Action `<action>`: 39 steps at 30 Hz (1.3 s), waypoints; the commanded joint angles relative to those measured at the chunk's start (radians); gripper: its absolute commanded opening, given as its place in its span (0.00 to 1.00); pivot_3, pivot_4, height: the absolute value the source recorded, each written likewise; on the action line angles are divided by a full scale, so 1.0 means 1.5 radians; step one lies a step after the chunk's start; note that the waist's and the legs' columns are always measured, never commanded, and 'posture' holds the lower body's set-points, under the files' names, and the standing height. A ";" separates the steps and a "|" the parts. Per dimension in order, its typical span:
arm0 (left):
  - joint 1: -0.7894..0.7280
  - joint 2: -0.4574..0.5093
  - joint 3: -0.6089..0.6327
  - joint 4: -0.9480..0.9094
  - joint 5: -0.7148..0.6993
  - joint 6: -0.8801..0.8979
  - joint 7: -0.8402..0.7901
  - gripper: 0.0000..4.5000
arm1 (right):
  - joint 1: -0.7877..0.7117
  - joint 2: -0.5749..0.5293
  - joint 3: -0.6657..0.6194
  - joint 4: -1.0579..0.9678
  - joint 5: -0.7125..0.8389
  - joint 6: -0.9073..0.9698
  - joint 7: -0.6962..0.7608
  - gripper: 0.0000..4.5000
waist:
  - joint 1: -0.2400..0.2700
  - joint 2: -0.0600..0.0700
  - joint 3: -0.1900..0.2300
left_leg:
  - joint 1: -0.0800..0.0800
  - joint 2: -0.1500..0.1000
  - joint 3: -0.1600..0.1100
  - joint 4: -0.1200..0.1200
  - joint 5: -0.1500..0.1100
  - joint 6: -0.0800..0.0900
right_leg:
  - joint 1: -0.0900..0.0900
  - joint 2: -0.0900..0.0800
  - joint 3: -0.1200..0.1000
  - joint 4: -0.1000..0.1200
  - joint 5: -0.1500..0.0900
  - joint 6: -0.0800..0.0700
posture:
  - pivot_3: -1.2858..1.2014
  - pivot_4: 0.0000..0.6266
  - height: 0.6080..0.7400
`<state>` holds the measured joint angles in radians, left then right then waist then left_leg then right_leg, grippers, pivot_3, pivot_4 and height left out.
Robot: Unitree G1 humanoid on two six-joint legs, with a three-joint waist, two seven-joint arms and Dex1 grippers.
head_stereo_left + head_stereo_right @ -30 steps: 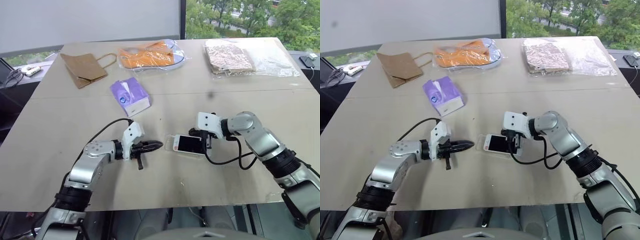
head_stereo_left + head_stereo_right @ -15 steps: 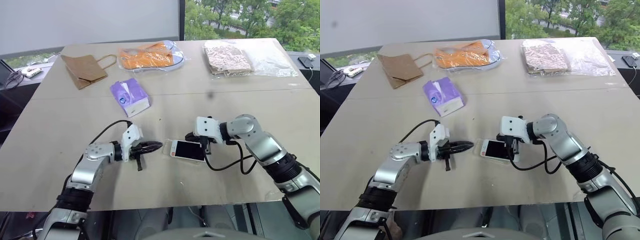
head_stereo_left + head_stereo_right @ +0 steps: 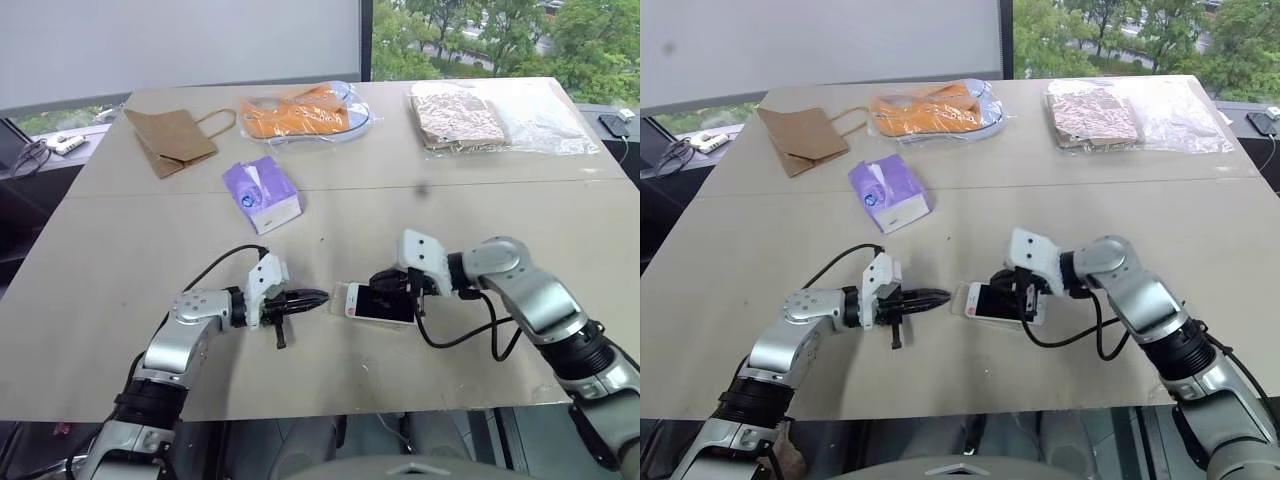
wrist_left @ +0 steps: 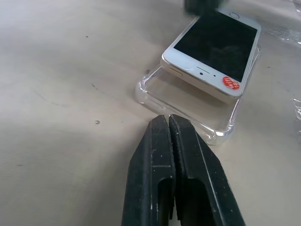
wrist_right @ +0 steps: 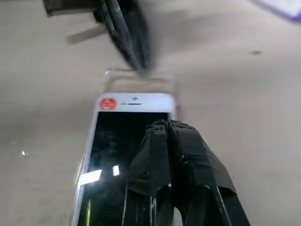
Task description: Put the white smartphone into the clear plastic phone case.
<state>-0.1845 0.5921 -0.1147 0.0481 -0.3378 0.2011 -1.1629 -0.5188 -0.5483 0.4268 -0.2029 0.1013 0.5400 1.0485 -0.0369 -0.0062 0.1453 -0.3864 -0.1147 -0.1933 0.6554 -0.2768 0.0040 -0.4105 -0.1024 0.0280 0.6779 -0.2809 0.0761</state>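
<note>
Lying half in clear case, white smartphone with unreadable red sticker, both claws closed, empty.

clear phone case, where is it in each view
Left eye: clear plastic phone case lies under the white smartphone, between the grippers.
Right eye: the same spot, near the table's front edge.
Left wrist: just past the shut fingertips, one end uncovered.
Right wrist: beyond the phone's end.
Shared landmark: red sticker on the phone.
</note>
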 commanded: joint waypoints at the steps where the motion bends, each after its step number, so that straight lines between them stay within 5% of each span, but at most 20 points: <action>1: 0.020 -0.011 -0.042 -0.020 0.005 0.022 -0.013 0.01 | 0.007 -0.027 0.011 0.001 -0.025 -0.031 0.008 0.00 | 0.003 0.000 -0.001 | 0.000 0.000 0.000 0.000 0.000 0.000 | 0.000 0.000 0.000 0.000 0.000 0.000 | 0.52 0.24 1.00; 33: 0.004 -0.064 -0.043 -0.062 0.011 0.100 0.029 0.01 | 0.050 -0.067 0.124 0.033 -0.163 -0.068 0.012 0.00 | 0.027 -0.001 -0.010 | 0.013 -0.002 -0.003 0.000 0.000 0.000 | 0.015 0.001 -0.004 -0.002 0.000 0.000 | 0.52 0.24 1.00; 39: 0.009 -0.070 -0.044 -0.036 0.015 0.075 0.034 0.01 | 0.079 -0.055 0.076 -0.027 -0.091 -0.034 0.026 0.00 | 0.032 -0.001 -0.011 | 0.019 -0.001 -0.004 -0.002 -0.002 0.004 | 0.021 0.002 -0.004 -0.004 -0.001 0.001 | 0.52 0.24 1.00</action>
<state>-0.1843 0.4898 -0.1649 -0.0185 -0.3188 0.3231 -1.1080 -0.4387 -0.6217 0.5111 -0.2711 -0.0307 0.4397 1.0692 0.0115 -0.0083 0.1289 -0.3581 -0.1167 -0.1991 0.6516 -0.2799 0.0093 -0.3796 -0.1001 0.0222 0.6714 -0.2816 0.0773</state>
